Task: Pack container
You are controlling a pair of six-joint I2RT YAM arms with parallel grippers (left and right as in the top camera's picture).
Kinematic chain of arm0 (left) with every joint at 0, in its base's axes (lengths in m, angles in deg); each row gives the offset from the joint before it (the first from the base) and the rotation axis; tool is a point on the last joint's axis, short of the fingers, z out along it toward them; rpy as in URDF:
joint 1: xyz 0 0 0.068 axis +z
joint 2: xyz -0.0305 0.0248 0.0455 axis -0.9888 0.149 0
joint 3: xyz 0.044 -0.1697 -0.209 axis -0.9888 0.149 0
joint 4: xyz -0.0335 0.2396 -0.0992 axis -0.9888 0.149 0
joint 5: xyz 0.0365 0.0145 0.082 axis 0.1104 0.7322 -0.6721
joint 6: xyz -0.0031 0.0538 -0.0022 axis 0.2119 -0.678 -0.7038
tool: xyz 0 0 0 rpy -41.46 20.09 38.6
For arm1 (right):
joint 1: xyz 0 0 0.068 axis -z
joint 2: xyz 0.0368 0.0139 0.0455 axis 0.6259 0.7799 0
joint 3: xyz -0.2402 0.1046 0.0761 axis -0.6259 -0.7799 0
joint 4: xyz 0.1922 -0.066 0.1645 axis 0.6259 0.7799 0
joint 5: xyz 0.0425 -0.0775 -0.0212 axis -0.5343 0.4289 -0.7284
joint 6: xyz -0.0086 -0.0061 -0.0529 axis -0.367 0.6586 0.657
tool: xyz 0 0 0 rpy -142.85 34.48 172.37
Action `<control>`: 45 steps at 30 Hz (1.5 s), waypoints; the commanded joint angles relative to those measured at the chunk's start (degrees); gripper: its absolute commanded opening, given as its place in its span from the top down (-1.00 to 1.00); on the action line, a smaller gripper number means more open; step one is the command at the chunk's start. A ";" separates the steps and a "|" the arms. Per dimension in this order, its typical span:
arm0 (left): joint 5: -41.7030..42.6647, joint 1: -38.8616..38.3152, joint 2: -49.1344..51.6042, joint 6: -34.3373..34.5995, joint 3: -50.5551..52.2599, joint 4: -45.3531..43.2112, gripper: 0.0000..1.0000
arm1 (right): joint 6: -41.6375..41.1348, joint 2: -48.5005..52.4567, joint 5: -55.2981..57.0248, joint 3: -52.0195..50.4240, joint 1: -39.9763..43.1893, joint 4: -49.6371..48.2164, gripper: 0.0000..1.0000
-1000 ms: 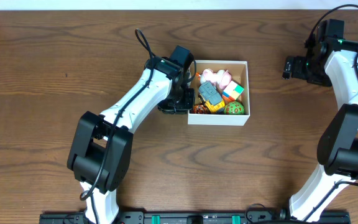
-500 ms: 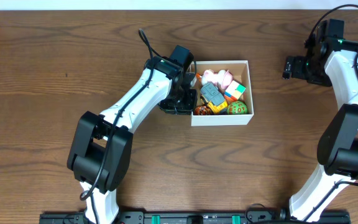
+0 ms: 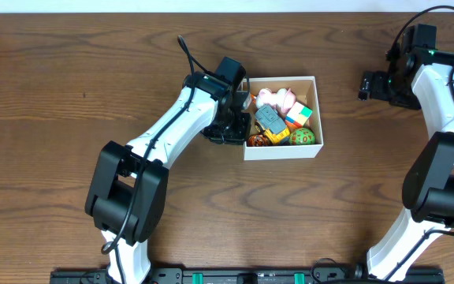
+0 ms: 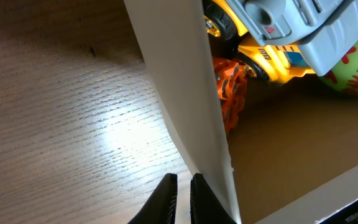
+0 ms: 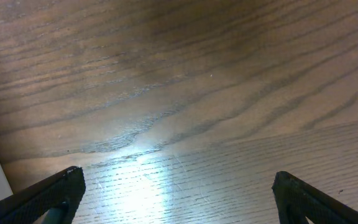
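The white cardboard container [image 3: 282, 151] is sitting right of the table's middle, already holding a pink plush [image 3: 270, 98], a grey and yellow toy truck [image 3: 268, 120], a colour cube [image 3: 296, 116] and a green ball [image 3: 302, 136]. So the filling looks about finished, and the step in hand is probably nudging the box into place.

The left gripper [image 3: 233, 132] is standing outside the box's left wall with its two fingers [image 4: 166, 199] pressed together and holding nothing. In the wrist view they are lying just beside the wall's [image 4: 185, 93] outer face, though whether they are actually touching it is hard to tell from that angle.

The right gripper [image 3: 366, 85] is hanging well apart to the right over bare table [image 3: 69, 71], its jaws spread wide and empty.

Any further push is calling for low, even contact, since the thin wall could bow inward against the orange toy [image 4: 229, 93] behind it.

Open wood is lying to the left of the box, in front of it, and between it and the right gripper. The table's far edge is running close behind.
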 commanded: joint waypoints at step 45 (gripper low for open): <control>-7.89 26.01 -54.16 -3.30 18.12 -5.73 -0.96 | 0.52 -0.02 -0.20 -0.28 0.52 0.04 -0.98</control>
